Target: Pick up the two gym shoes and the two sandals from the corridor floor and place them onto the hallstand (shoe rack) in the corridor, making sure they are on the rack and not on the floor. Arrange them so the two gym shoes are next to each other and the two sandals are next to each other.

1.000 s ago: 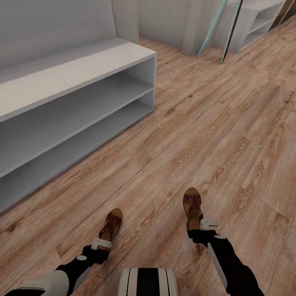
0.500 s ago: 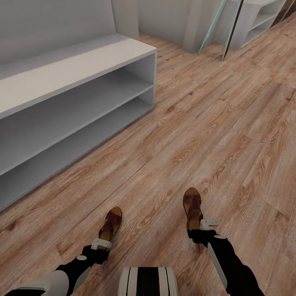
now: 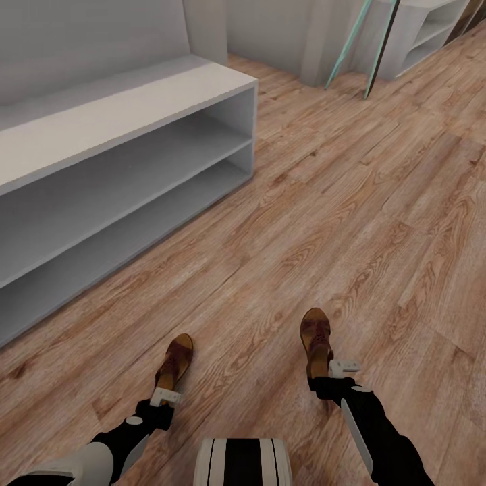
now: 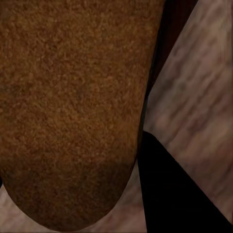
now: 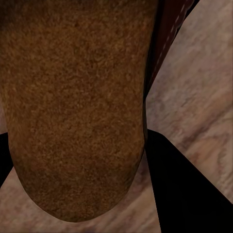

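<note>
Both sandals are in my grippers, low over the corridor floor (image 3: 351, 202). My left gripper (image 3: 165, 395) is shut on the heel end of one dark brown sandal (image 3: 175, 360), whose toe points away from me. The sandal's tan surface (image 4: 73, 107) sits close up in the left wrist view, beside a black finger (image 4: 179, 194). My right gripper (image 3: 331, 374) is shut on the heel end of the other sandal (image 3: 316, 337), seen close up as a tan surface (image 5: 77, 107) in the right wrist view. The hallstand's two-tier grey base (image 3: 135, 121) stands ahead to the left. The gym shoes are out of view.
A tall grey panel (image 3: 88, 40) rises behind the base. Far at the back right stand another grey shelf unit (image 3: 422, 30) and two slanted teal-edged panes (image 3: 368, 47). Open wood floor lies between me and the base.
The left gripper has shifted slightly left and the sandal in it has turned a little that way. The right arm and its sandal are where they were.
</note>
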{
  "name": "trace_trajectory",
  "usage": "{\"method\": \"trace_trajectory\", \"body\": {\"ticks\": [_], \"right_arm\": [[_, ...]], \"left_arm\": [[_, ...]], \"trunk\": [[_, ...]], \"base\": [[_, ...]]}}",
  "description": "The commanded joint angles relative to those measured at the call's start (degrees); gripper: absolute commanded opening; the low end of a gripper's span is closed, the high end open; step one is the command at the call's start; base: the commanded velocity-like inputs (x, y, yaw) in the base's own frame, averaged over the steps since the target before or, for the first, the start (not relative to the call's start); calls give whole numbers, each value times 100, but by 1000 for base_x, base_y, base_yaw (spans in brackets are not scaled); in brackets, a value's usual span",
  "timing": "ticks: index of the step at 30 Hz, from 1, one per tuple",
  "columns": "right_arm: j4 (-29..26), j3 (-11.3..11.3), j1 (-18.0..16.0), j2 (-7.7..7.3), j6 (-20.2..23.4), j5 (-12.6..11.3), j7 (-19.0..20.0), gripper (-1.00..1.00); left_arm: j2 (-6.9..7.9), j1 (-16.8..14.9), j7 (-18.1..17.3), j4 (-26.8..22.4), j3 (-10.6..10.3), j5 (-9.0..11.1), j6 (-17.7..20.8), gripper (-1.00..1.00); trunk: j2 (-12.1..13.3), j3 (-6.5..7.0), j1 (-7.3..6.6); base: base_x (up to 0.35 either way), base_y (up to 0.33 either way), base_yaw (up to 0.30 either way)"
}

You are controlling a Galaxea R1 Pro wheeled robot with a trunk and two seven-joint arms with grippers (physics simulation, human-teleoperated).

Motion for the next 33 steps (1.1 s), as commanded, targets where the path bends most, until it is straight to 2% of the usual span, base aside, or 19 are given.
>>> {"method": "trace_trajectory", "body": {"ticks": [1, 15, 30, 33], "right_arm": [[-7, -1, -1, 0, 31, -17, -15, -100], [-7, 3, -1, 0, 31, -17, -13, -100], [-39, 28, -1, 7, 31, 40, -28, -100], [-146, 28, -1, 8, 31, 43, -31, -100]], "left_arm": [[1, -2, 1, -1, -20, -57, -16, -100], [-1, -2, 1, -9, -18, -53, -16, -100], [-55, -2, -17, -518, -23, -27, 14, -100], [-107, -2, -23, -537, -22, -30, 13, -100]], "trunk": [[-1, -3, -1], [-1, -3, -1], [-1, -3, -1], [3, 63, -9]], "base": [[0, 0, 0], [0, 0, 0], [0, 0, 0], [0, 0, 0]]}}
